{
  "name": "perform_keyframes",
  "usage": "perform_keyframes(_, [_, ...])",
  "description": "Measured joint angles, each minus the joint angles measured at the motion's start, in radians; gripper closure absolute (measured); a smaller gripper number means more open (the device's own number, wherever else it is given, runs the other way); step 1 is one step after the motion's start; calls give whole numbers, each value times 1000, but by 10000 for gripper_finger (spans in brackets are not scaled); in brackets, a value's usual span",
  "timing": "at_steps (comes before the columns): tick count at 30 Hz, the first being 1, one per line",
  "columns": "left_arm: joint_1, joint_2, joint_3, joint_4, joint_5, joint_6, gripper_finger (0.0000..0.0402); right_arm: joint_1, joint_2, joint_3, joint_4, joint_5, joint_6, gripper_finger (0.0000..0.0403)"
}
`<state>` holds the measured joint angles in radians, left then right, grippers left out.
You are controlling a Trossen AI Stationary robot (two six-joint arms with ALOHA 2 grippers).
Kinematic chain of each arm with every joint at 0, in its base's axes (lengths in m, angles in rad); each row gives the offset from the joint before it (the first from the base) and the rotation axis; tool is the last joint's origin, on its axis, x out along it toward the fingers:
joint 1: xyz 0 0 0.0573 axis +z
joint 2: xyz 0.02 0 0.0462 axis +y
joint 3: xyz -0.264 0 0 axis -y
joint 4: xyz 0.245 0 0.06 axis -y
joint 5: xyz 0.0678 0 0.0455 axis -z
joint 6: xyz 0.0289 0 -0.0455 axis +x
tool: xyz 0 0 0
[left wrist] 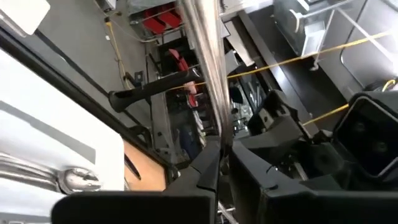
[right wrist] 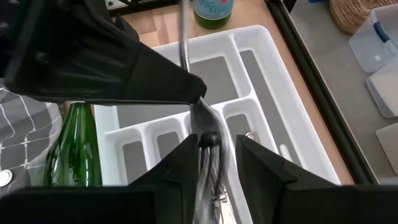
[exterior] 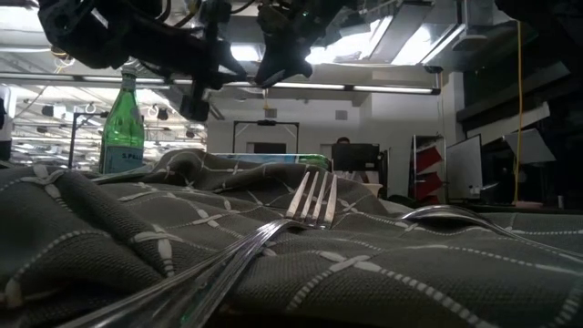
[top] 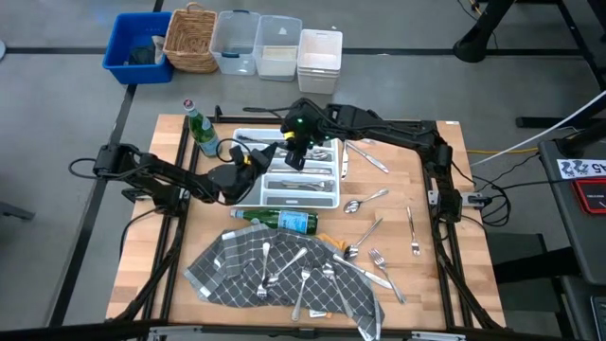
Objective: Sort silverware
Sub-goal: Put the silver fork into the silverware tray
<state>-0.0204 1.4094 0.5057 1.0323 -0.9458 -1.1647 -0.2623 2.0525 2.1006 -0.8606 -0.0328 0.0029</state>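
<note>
Silverware point(top: 312, 275) lies mostly on the grey cloth point(top: 227, 260) and the bench point(top: 454, 275); some pieces sit in the white tray point(top: 331, 197). Left tool point(top: 248, 159) is pinching one utensil point(left wrist: 208, 68), whose ends are cut off. Right tool point(right wrist: 211, 155), fingers spread, hangs over the tray, hiding only a small part of its compartments.

bottles point(top: 202, 131): 2 | tray point(top: 331, 200): 1 | cloth point(top: 227, 260): 1 | back bins point(top: 319, 52): 5
</note>
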Motion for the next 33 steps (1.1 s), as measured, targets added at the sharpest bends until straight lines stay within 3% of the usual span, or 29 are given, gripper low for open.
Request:
perform_keyframes(6, [0,0,13,-7,1,41,386,-1,-1,0,-3,-1,0,308])
perform_keyframes(13, [0,0,13,-22,-2,42,386,-2,-2,1,-5,-36,-7,392])
perform_keyframes(24, [0,0,16,-74,21,74,383,-2,-1,0,-27,-49,-14,395])
perform_keyframes(33, [0,0,18,-211,159,134,296,-15,1,0,-178,-67,-18,400])
